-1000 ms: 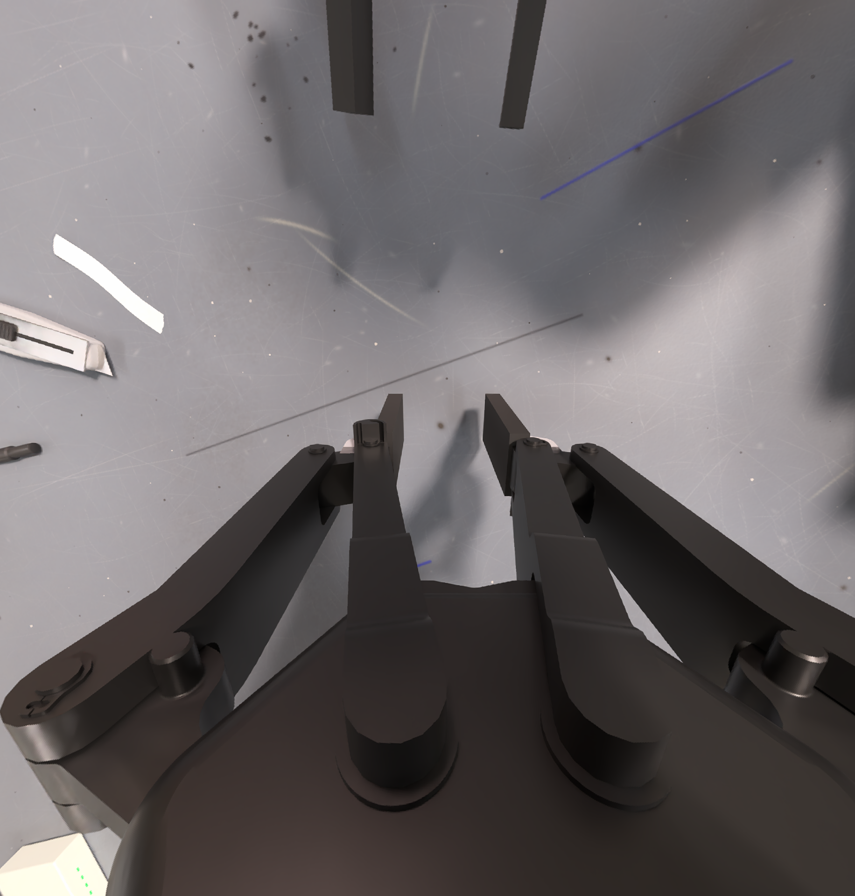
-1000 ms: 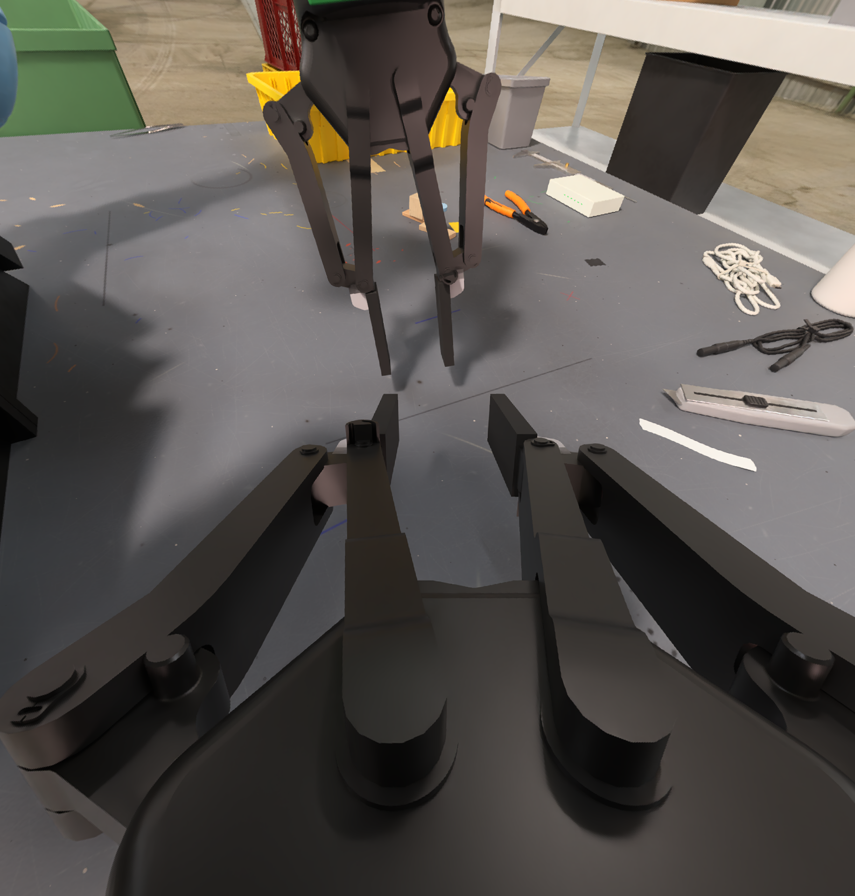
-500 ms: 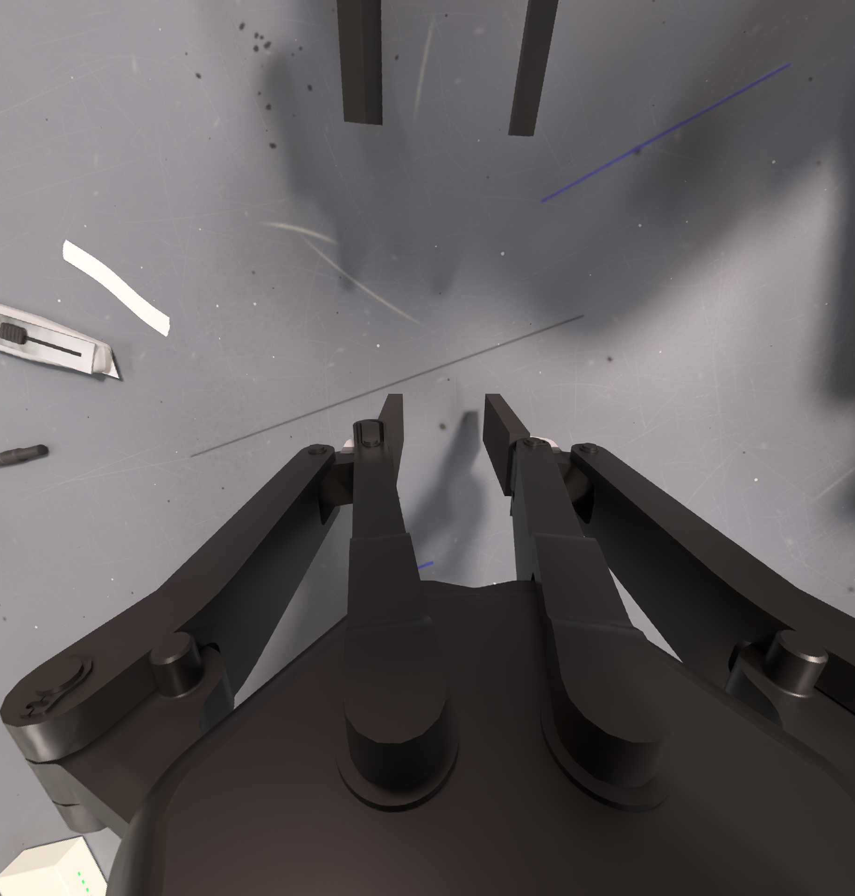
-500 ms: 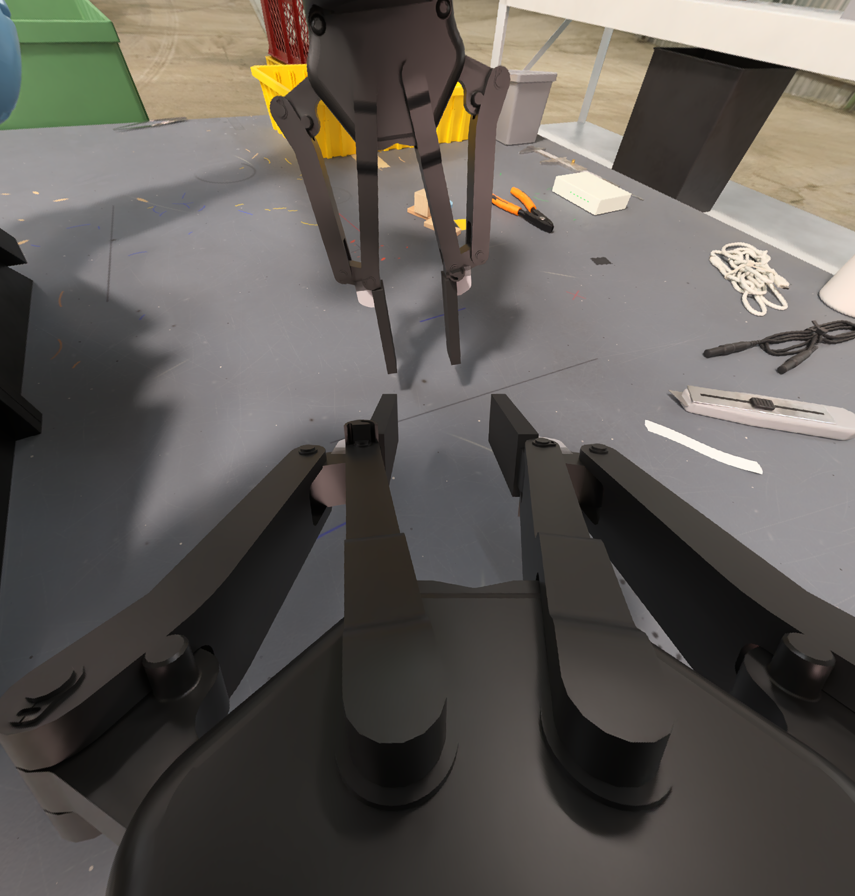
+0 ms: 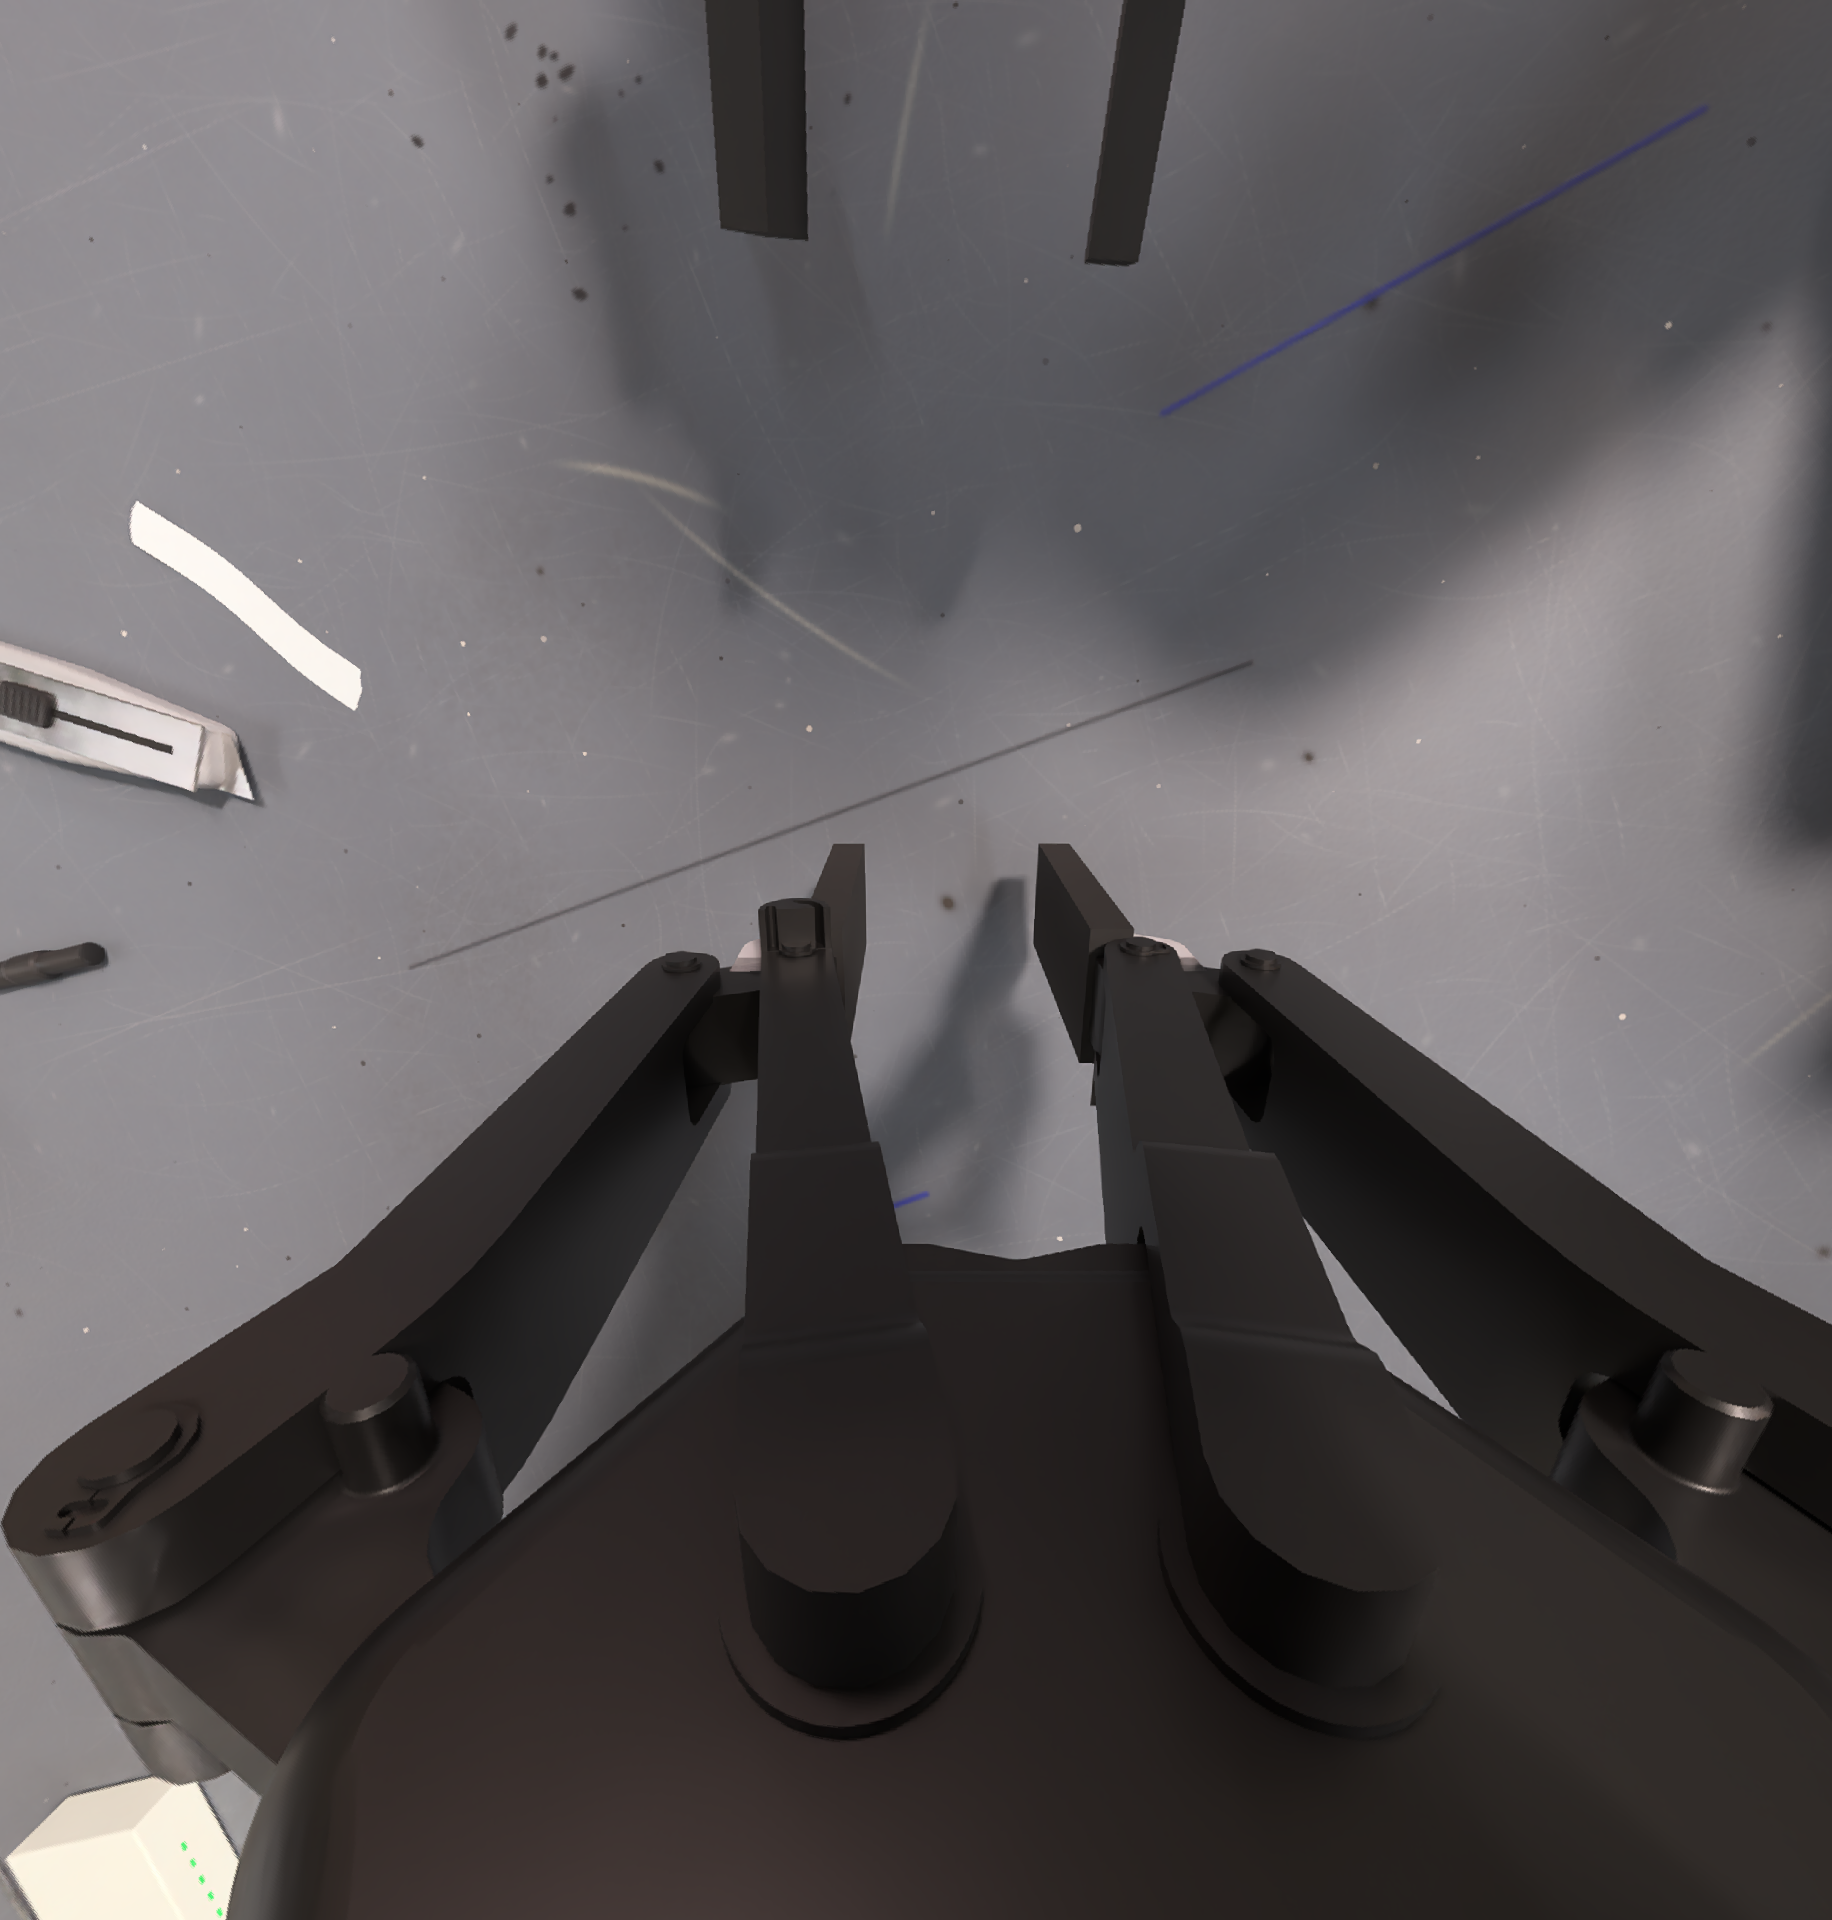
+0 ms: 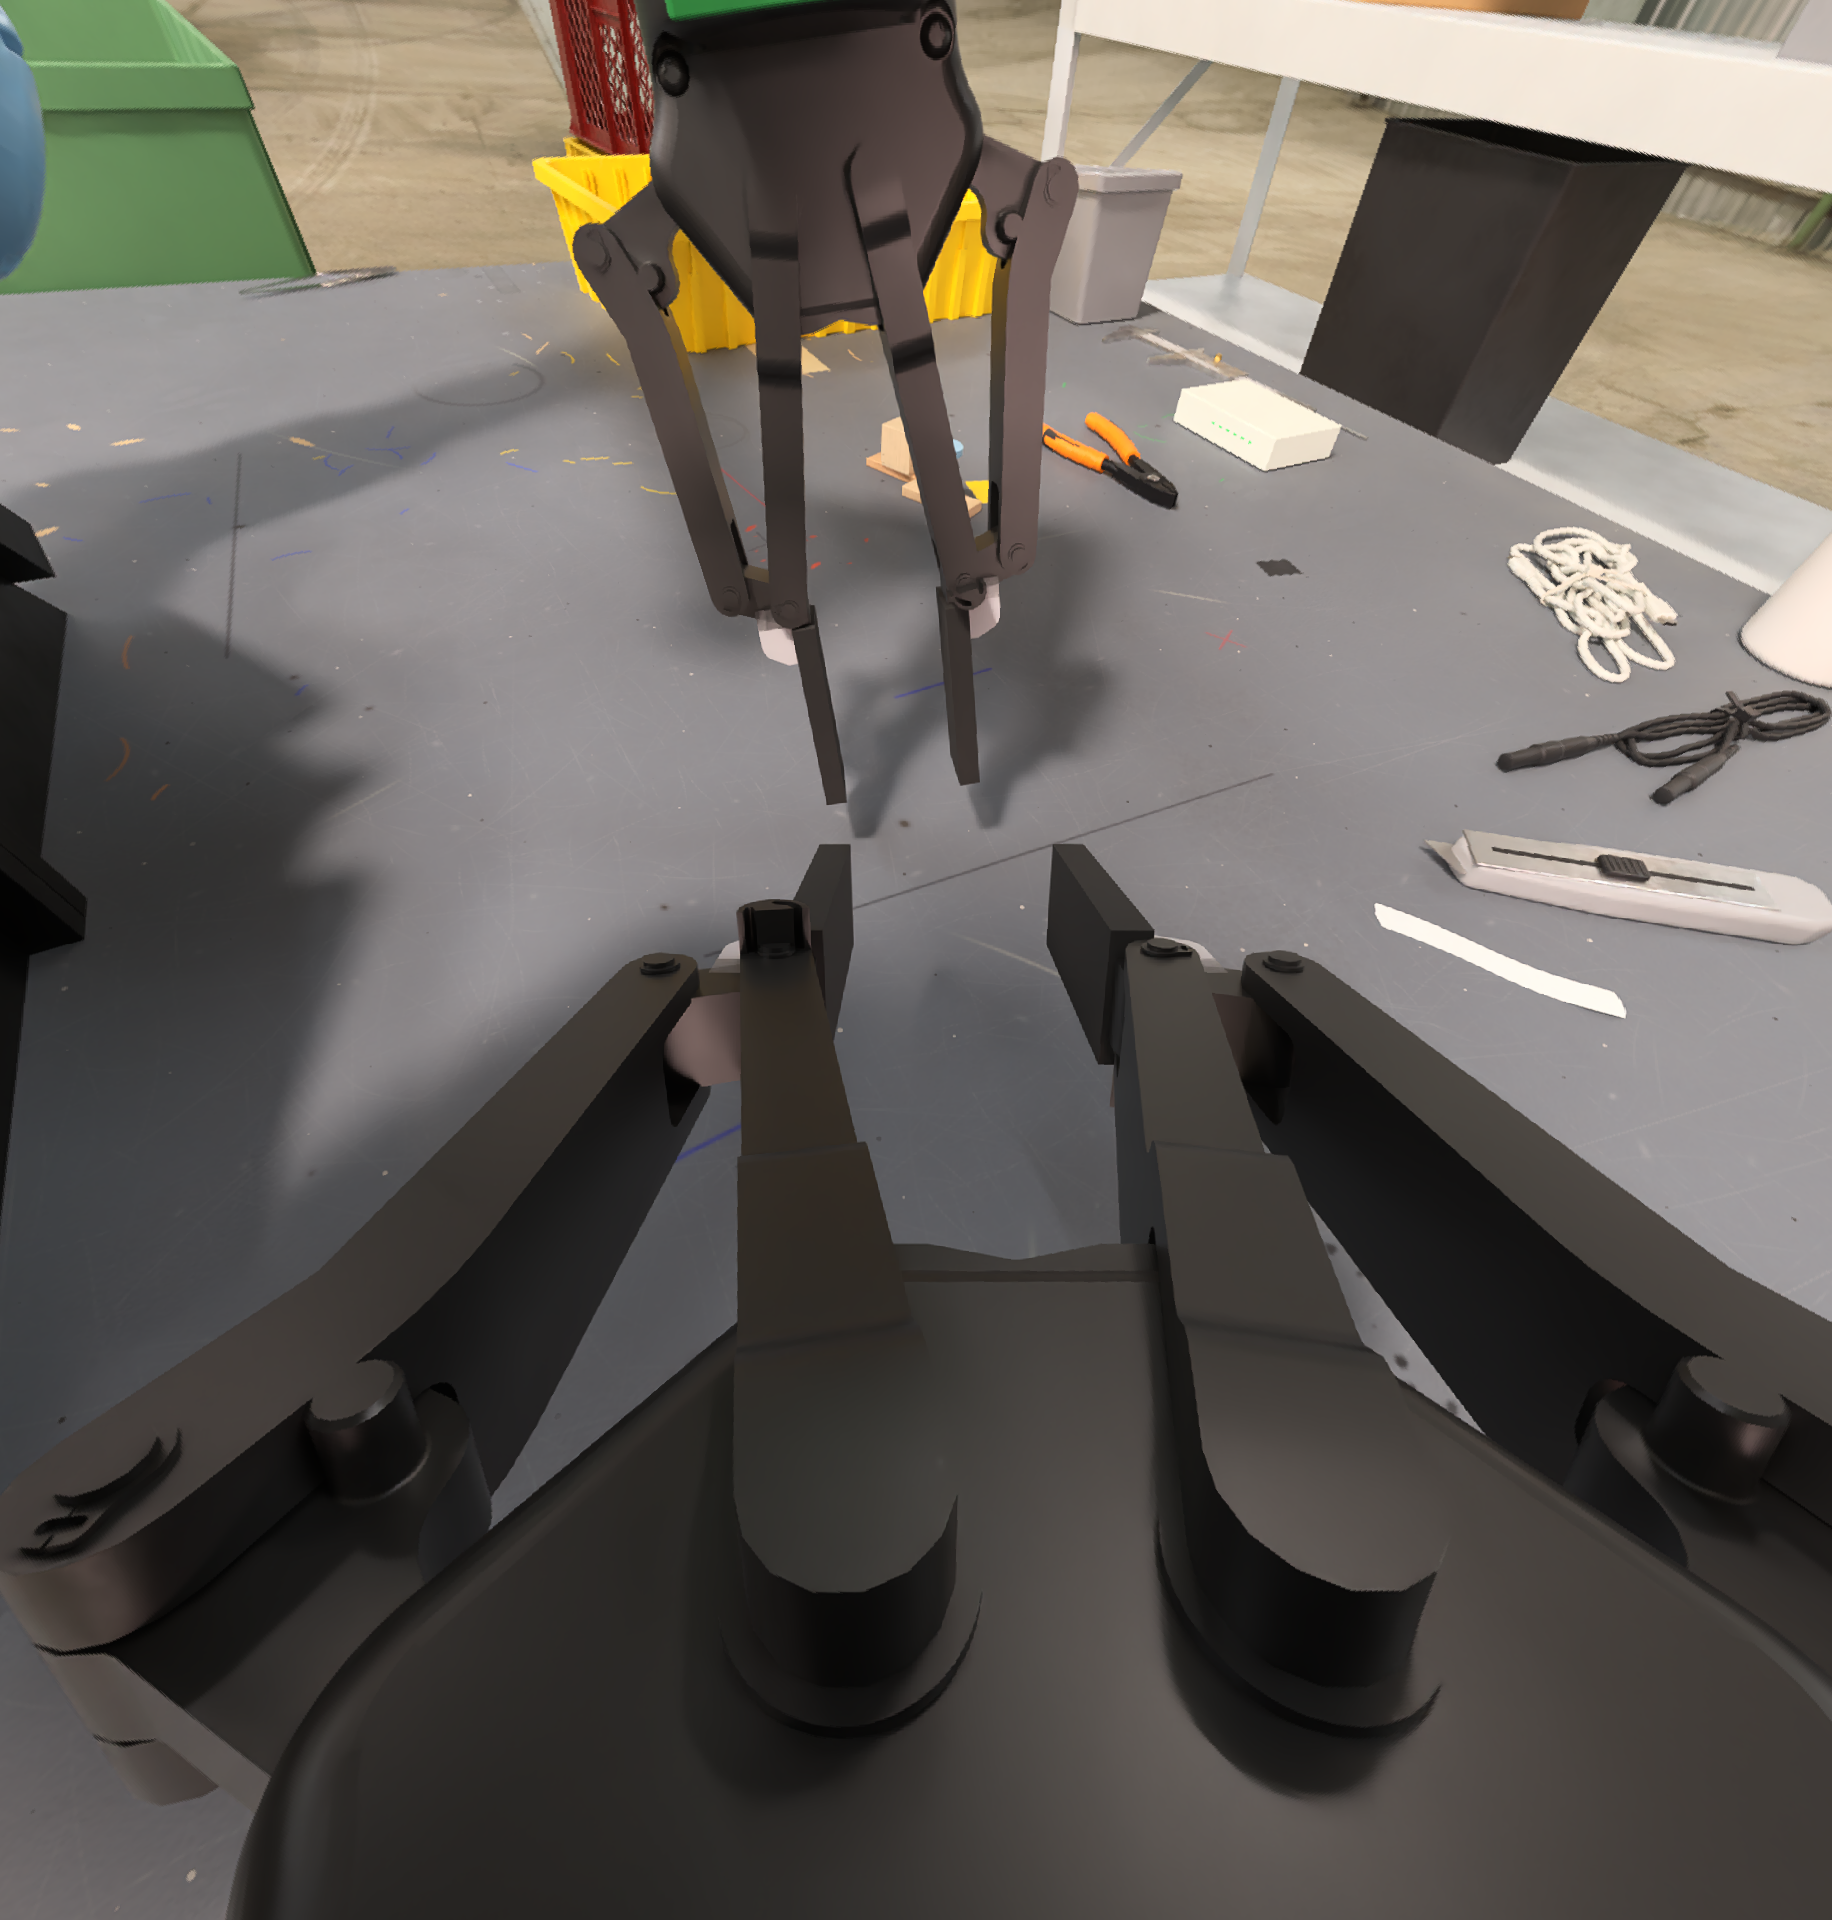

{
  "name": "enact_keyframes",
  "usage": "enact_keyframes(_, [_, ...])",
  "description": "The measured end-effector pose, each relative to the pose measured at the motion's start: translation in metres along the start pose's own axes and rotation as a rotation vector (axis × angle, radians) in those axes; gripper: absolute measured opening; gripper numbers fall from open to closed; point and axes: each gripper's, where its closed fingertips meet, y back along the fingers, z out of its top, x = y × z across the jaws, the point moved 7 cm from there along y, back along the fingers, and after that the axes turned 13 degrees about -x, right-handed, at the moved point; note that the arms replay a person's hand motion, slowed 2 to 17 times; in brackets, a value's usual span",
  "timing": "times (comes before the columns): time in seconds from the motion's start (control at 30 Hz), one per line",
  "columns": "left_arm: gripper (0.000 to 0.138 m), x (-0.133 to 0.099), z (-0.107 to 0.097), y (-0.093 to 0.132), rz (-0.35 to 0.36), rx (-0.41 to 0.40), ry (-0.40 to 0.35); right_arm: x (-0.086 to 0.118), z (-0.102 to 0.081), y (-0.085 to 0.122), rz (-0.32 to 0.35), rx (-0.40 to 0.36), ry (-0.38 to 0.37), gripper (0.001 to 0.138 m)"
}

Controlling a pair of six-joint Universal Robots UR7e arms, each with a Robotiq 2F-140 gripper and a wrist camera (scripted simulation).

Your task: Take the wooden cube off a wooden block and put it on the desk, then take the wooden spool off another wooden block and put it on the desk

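**Both claws empty over bare table; wooden pieces far off and mostly screened**

The left claw [image 5: 948, 883] hangs just above the grey table [image 5: 1411, 831] with its fingers parted by a moderate gap and nothing between them. The right claw [image 6: 948, 883] faces it, parted about as much and likewise empty; its fingertips [image 5: 761, 125] enter the left wrist view from the top edge.

The task's things lie toward the far edge of the table in the right wrist view, near the yellow crate [image 6: 704, 301]: a small cluster of pale wooden pieces [image 6: 896, 457] shows between the left claw's fingers. Which is the cube, the spool or a block cannot be told; the fingers cover much of the cluster and it is small.

As a judgement, such wooden parts should be light, stiff and unbreakable, with dry faces that give fair friction. The cube is best pinched across two flat opposite sides; the spool, being round, could roll or twist, so a hold across its narrow waist or flat ends seems safer. Lifting straight up should keep the blocks below from shifting.

Toward the table's right edge lie a utility knife [image 6: 1639, 883], a white strip [image 6: 1494, 961], a black cable [image 6: 1681, 738] and a coiled rope [image 6: 1592, 597], all well apart from the wood.
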Motion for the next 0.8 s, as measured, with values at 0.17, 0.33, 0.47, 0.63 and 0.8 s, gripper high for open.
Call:
enact_keyframes(0.17, [0.044,0.0000,-0.0005,0.0004,0.001,0.005,0.001,-0.0004,0.0001,0.0002,-0.003,-0.002,0.000,0.051])
enact_keyframes(0.33, [0.044,-0.0003,-0.0011,0.0005,-0.004,0.011,0.003,-0.0006,0.0002,0.0002,-0.004,-0.003,-0.001,0.051])
enact_keyframes(0.47, [0.044,-0.0008,-0.0016,0.0006,-0.011,0.018,0.005,-0.0008,0.0000,0.0001,-0.005,-0.003,-0.001,0.051])
enact_keyframes(0.63, [0.044,-0.0017,-0.0025,0.0004,-0.024,0.030,0.012,-0.0007,-0.0002,-0.0001,-0.004,-0.002,-0.002,0.051])
enact_keyframes(0.8, [0.044,-0.0016,-0.0030,0.0003,-0.029,0.042,0.018,-0.0006,-0.0006,-0.0004,-0.004,-0.001,-0.001,0.051])
